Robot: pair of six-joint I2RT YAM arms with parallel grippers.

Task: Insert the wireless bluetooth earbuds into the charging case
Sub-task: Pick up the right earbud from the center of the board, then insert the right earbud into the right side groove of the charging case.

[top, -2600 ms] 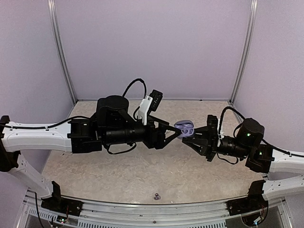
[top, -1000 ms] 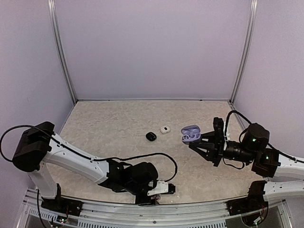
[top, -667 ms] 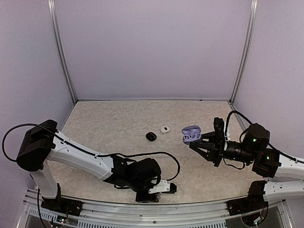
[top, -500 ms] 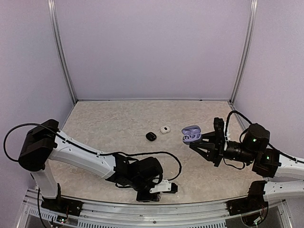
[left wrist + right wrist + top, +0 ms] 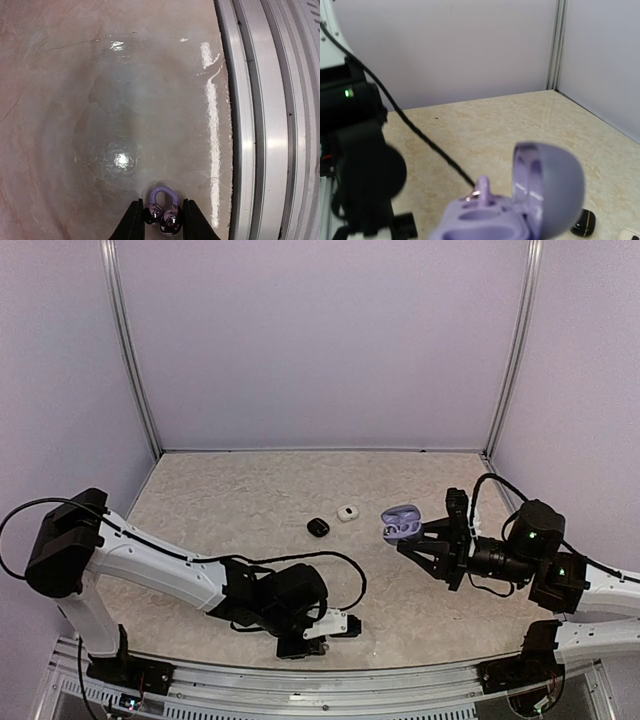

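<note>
Left gripper [image 5: 163,210] pinches a purple earbud [image 5: 171,220] between its 2 fingers [image 5: 134,222], low on the table [image 5: 200,500] at 6 o'clock, beside the metal rail [image 5: 265,125]. Right gripper [image 5: 408,537], at 3 o'clock, clasps the purple charging case [image 5: 400,518], lid raised. A black case [image 5: 318,527] and a white case [image 5: 347,513] lie near the centre.

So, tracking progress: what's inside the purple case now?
The open purple case shows one purple earbud standing upright in its base. The nearer well looks empty; the base's front is cut off by the frame.
</note>
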